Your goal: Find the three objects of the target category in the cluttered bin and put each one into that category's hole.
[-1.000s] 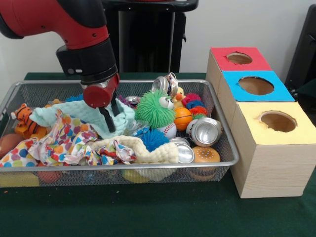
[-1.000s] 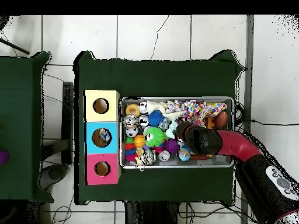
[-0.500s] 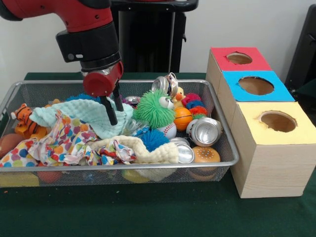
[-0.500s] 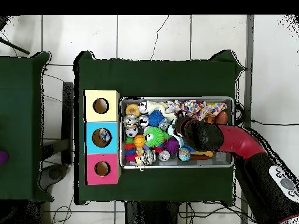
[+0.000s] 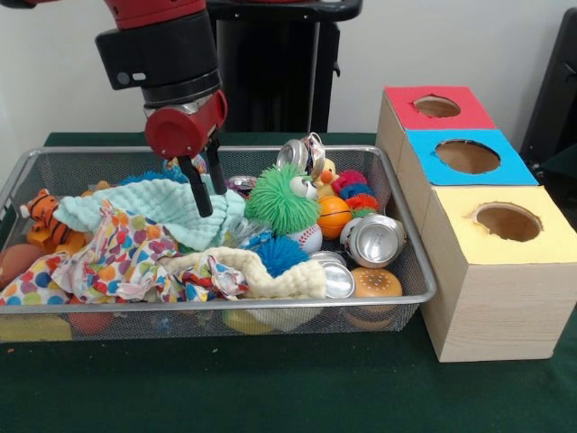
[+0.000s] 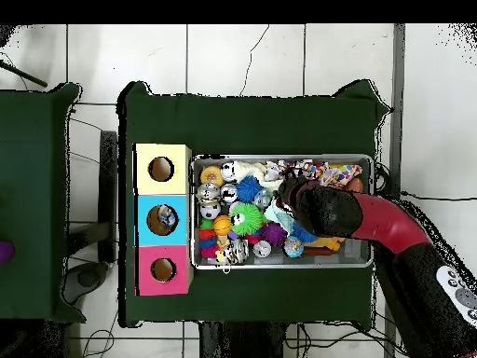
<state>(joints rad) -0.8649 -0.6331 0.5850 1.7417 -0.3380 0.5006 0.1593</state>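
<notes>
Nearest the front camera, the wire mesh bin [image 5: 410, 271] holds a polka-dot cloth [image 5: 108, 257] and a cream cloth [image 5: 270, 275] against its front rim, beside a burger toy [image 5: 376, 281]. Four crushed cans are countable: one by the burger [image 5: 335, 275], one at the right rim [image 5: 374, 239], one at the back [image 5: 302, 153] and one behind the green fuzzy toy; which category is the target cannot be told. Mid-bin lies the mint cloth [image 5: 171, 206], with the gripper [image 5: 206, 180] over it, its fingers [image 5: 203, 200] fully open and holding nothing. Risk: a pinched fold slips free, or the cloth drags the green fuzzy toy [image 5: 281, 198] out. Three boxes stand right: yellow [image 5: 505, 271], blue [image 5: 464, 167], red [image 5: 437, 113].
</notes>
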